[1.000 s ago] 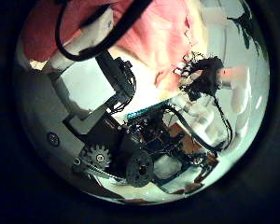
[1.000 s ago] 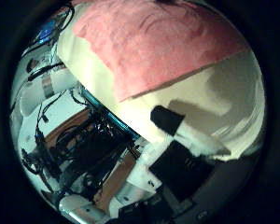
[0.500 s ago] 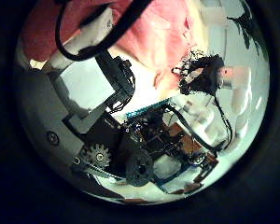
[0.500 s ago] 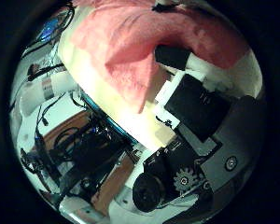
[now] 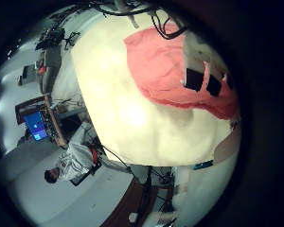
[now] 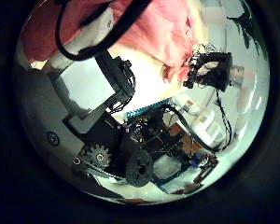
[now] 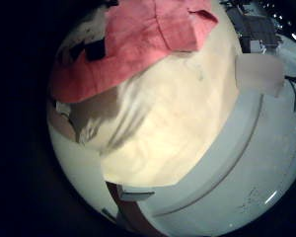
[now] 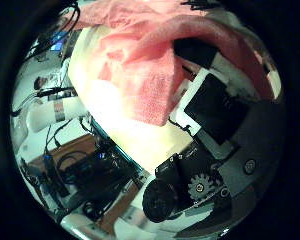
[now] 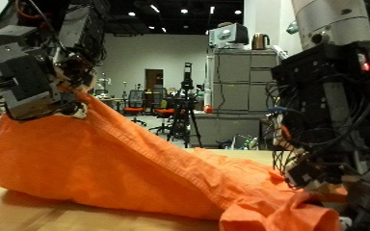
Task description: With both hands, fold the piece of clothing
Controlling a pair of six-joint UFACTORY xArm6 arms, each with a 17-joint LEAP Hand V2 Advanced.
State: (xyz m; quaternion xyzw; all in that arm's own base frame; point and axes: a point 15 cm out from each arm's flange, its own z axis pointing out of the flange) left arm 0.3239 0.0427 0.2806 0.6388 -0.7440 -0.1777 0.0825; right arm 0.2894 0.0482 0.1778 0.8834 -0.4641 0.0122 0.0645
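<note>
The left hand (image 9: pixel 38 72) hangs at about ten o'clock over the table (image 9: pixel 31 214), fingers curled on a pinched edge of the orange garment (image 9: pixel 134 178); from that grip the cloth runs down in a taut ridge towards four o'clock, while the rest lies heaped on the tabletop below it. The left little finger side palm view shows the garment (image 5: pixel 175 71) spread on the pale table (image 5: pixel 133 123) under that hand, with bare table beside it.

At three to four o'clock stands the right hand (image 9: pixel 332 125), low and close to the table; the garment's crumpled far end lies right up against its fingertips, but I cannot tell whether the fingers are closed on cloth or merely resting in it. In the right thumb side palm view, cloth (image 8: pixel 140 70) lies bunched close against that hand's own finger parts.

By my judgement the step in hand is the lift of one edge to carry it over – the fold itself is not yet laid. The next move calls for both hands to travel together across the heap, keeping the raised edge taut, then lowering it flat onto the lower layer; a loose right-hand grip would let that end drag and skew the fold.
</note>
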